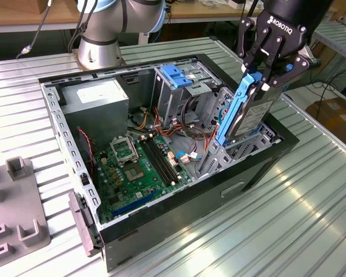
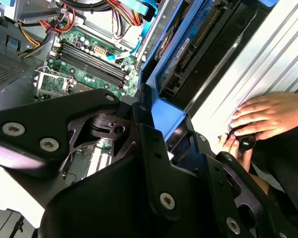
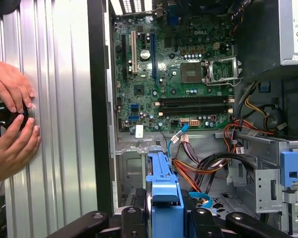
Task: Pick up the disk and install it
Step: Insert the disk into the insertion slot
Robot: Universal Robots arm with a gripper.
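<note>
The disk (image 1: 251,112), a grey metal drive in a bright blue carrier rail, stands on edge and tilted over the open computer case (image 1: 265,167), at the exterior view's right. Its lower end dips into the case beside a metal bay. My gripper (image 1: 266,79) is shut on the disk's upper end, its black fingers (image 1: 256,52) clamping both faces. In the first wrist view the blue rail of the disk (image 3: 164,196) runs between my gripper (image 3: 165,220) fingers. The second wrist view shows the disk (image 2: 188,57) beyond the black gripper (image 2: 159,129) body.
Inside the case lie a green motherboard (image 1: 135,167), a grey power-supply box (image 1: 95,98) and a tall drive cage with a blue bracket (image 1: 176,75). Loose cables (image 3: 213,168) cross near the cage. A person's hands (image 3: 10,119) rest on the ribbed table beside the case. A grey fixture (image 1: 17,213) sits at the exterior view's left.
</note>
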